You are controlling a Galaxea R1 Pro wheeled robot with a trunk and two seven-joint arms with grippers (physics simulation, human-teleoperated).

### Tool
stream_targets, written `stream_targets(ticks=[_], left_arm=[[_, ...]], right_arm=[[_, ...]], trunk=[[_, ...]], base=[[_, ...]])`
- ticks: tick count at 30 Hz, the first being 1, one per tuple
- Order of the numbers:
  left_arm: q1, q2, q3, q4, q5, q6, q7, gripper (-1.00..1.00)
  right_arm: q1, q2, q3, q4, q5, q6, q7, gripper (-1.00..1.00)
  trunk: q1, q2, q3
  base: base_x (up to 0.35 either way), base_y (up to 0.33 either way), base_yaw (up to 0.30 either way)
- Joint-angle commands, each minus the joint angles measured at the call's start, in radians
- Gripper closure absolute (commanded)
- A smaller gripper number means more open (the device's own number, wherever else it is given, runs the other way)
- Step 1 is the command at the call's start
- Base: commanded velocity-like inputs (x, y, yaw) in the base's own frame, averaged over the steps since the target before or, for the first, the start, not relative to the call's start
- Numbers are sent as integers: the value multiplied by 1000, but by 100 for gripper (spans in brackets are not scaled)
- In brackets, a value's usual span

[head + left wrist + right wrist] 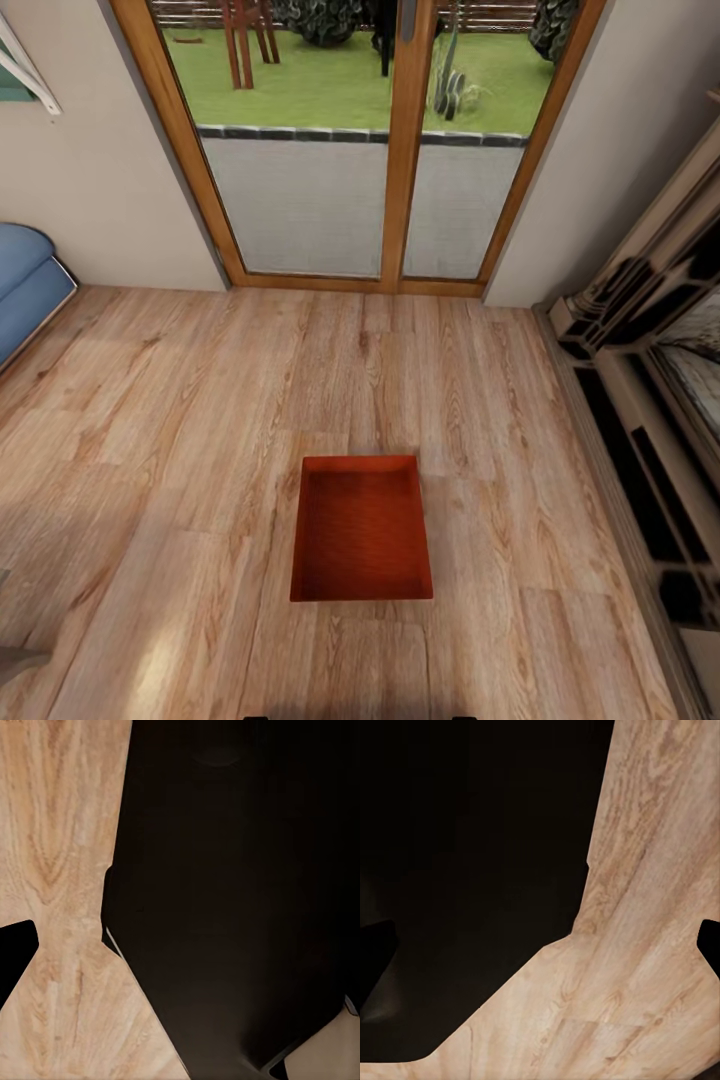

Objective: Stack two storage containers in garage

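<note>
A light wood plank floor (200, 420) is seen across most of the head view, bounded at the far side by beige walls (90, 180) and wood-framed glass doors (360, 150), through which a green lawn (320, 85) is shown. A pale fireplace surround with dark openings (650, 400) is set along the right side, and a blue sofa (25, 280) is cut off at the left edge. One red-orange storage container (362, 530) is found on the planks in the lower middle, upright, open-topped and empty, well apart from the doors and the sofa. In each wrist view, a large dark shape is seen over plank flooring; whether the fingers of either gripper are apart or together cannot be told.
</note>
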Motion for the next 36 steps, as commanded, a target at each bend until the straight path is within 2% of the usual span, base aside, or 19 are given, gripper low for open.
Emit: stream_targets(ticks=[1,15,36], left_arm=[[0,0,-8,0,8,-3,1,-100],[0,0,-10,1,7,-3,0,-100],[0,0,-10,0,7,-4,0,-100]], right_arm=[[-1,0,-2,3,10,-5,1,-100],[-1,7,-3,3,11,-3,17,-100],[-1,7,-2,3,10,-3,10,-100]], trunk=[[0,0,0],[0,0,-1],[0,0,-33]], base=[[0,0,0],[0,0,0],[0,0,0]])
